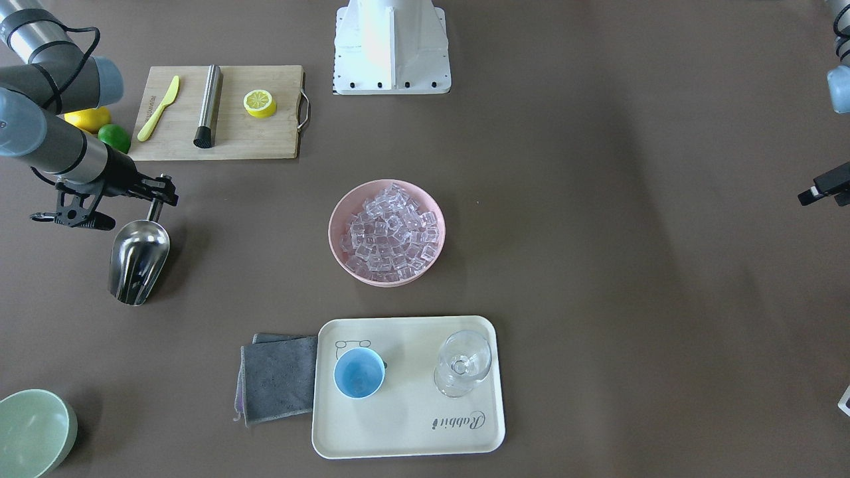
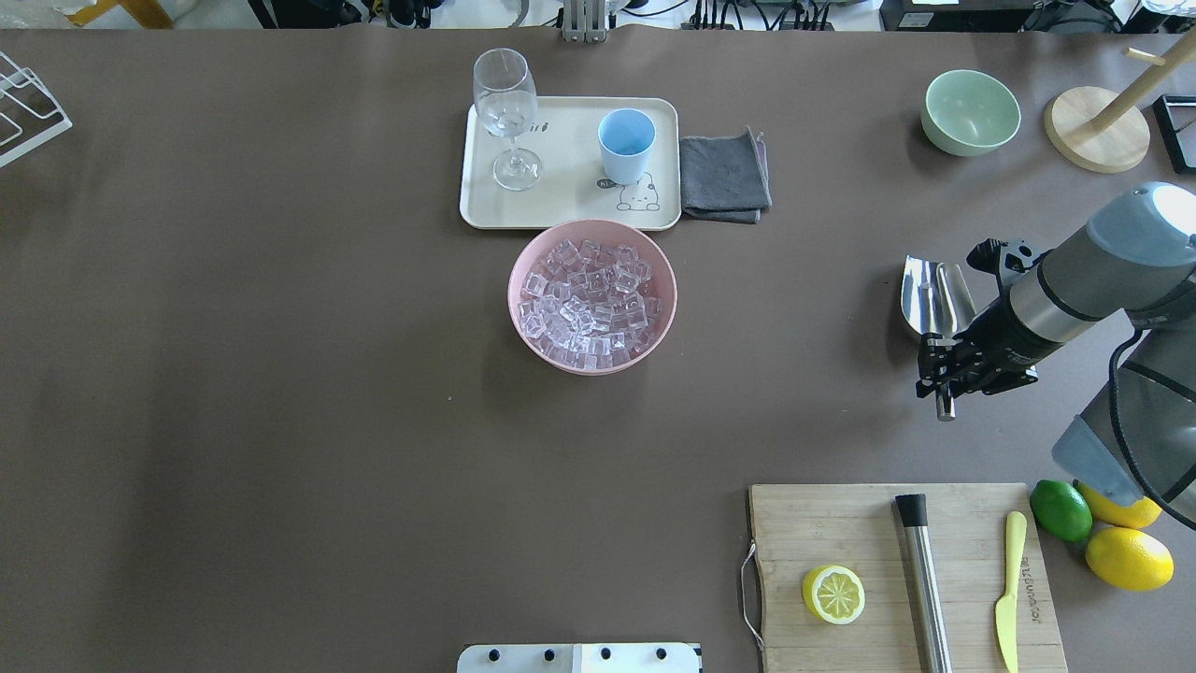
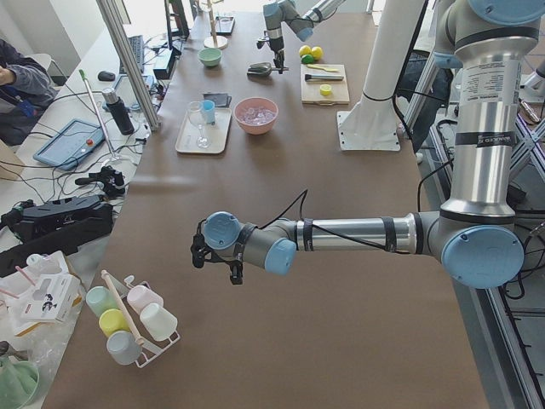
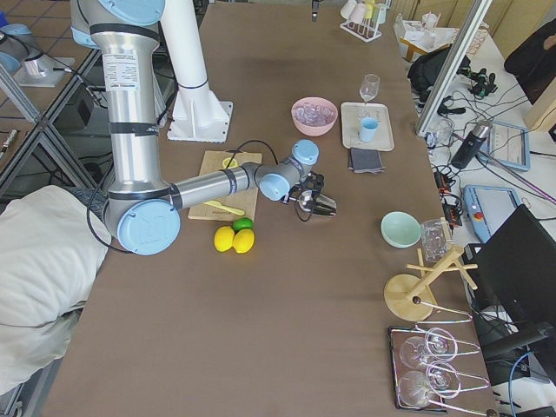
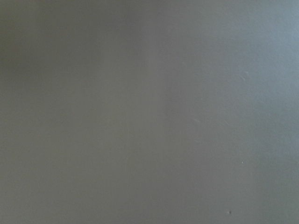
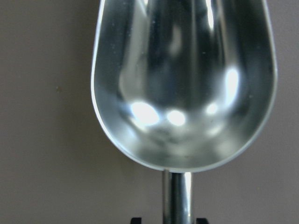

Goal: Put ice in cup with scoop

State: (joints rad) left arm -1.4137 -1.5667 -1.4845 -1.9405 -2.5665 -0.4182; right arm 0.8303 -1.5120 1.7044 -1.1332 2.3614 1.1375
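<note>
The steel scoop (image 1: 138, 262) lies on the brown table at the robot's right, trough open upward; it fills the right wrist view (image 6: 182, 84). My right gripper (image 1: 158, 194) is open and straddles its handle, with a small gap showing on each side of the handle in the wrist view. The ice (image 1: 390, 229) is heaped in a pink bowl (image 1: 335, 219) at mid-table. The light-blue cup (image 1: 358, 373) stands empty on a cream tray (image 1: 412, 425). My left gripper (image 3: 213, 256) hovers over bare table far from them; I cannot tell whether it is open or shut.
A stemmed glass (image 1: 463, 364) shares the tray, with a grey cloth (image 1: 279, 378) beside it. A cutting board (image 1: 252, 136) holds a steel rod (image 1: 208, 106), a yellow knife and a lemon half. A pale green bowl (image 1: 33, 431) stands beyond the scoop.
</note>
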